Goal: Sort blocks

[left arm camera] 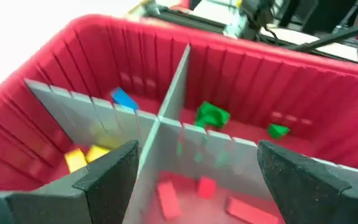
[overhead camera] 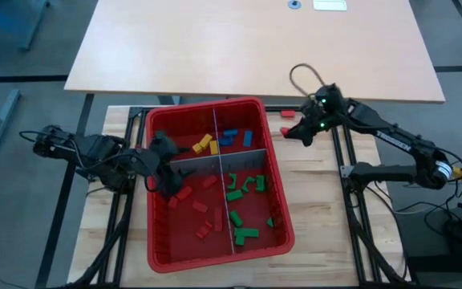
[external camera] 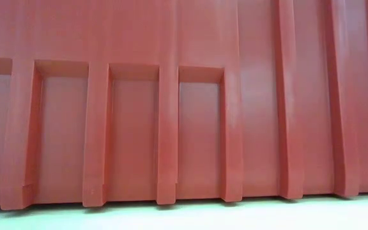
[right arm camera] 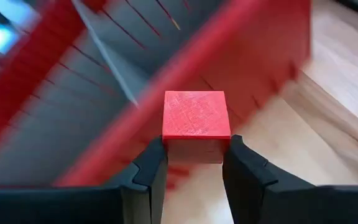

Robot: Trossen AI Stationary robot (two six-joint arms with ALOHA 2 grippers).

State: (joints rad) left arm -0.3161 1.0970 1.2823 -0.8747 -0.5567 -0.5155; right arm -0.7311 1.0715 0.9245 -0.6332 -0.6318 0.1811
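Red ribbed plastic fills the low view: the outer wall of the red bin (external camera: pixel 184 102) stands directly before the lens, resting on the pale table surface (external camera: pixel 184 217). No gripper or block shows in this view.

High view: the bin (overhead camera: pixel 157 241) sits on a light wooden table (overhead camera: pixel 327 233) and is split into four compartments by grey divider panels (overhead camera: pixel 219 210). Yellow blocks (overhead camera: pixel 204 144) lie in the far-left compartment, blue blocks (overhead camera: pixel 231 136) in the far-right, red blocks (overhead camera: pixel 201 210) in the near-left, green blocks (overhead camera: pixel 243 210) in the near-right. The left gripper (overhead camera: pixel 165 168) is positioned over the bin's left side, at the cross divider. The right gripper (overhead camera: pixel 303 132) is positioned outside the bin, just beyond its far-right corner, holding a red block (overhead camera: pixel 288 131). Another red block (overhead camera: pixel 287 115) lies on the table near that corner.

Left wrist view: the left gripper (left arm camera: pixel 197 171) has its fingers spread wide apart, with nothing between them, above the divider crossing. Yellow, blue, green and red blocks each show in a separate compartment.

Right wrist view: the right gripper (right arm camera: pixel 194 158) is clamped on the red block (right arm camera: pixel 196 118), one finger against each side. The block is held above the table beside the bin's outer wall (right arm camera: pixel 241 43).
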